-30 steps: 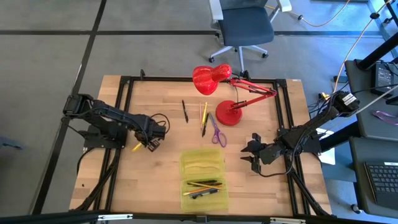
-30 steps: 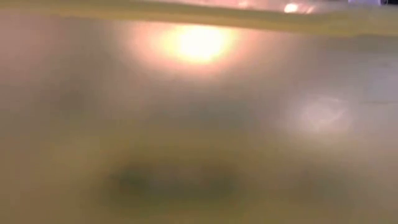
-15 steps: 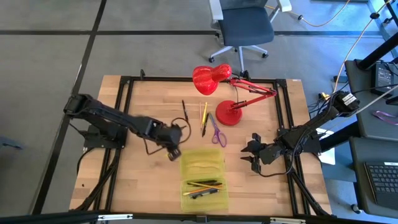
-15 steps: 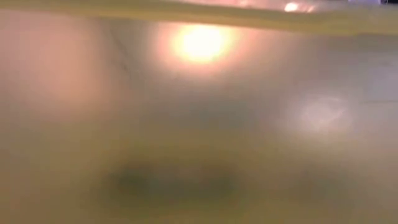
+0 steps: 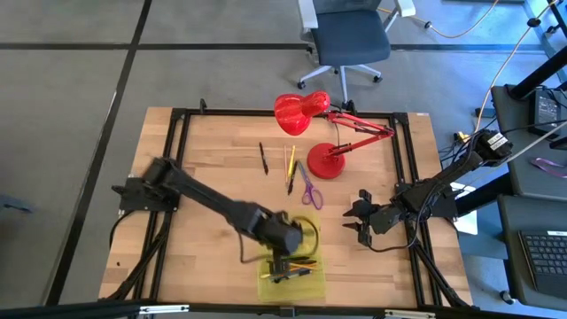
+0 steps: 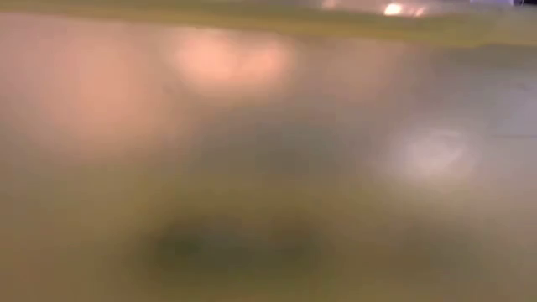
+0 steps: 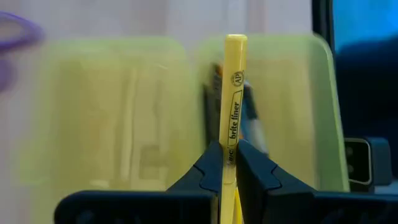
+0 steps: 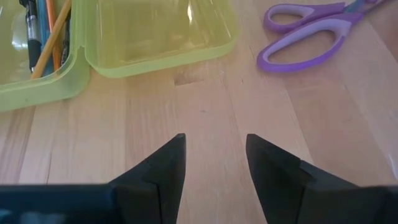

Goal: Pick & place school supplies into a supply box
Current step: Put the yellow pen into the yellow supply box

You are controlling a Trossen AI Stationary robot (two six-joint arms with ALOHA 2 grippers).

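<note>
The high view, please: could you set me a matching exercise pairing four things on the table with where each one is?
Things:
1. highlighter
2. scissors
3. lamp
4. right tool

Places:
A. far side of the table
B. clamped in the left tool, over the box
C. open, low over bare wood right of the box
D. flat on the wood between lamp base and box

Pairs: 1-B, 2-D, 3-A, 4-C
</note>
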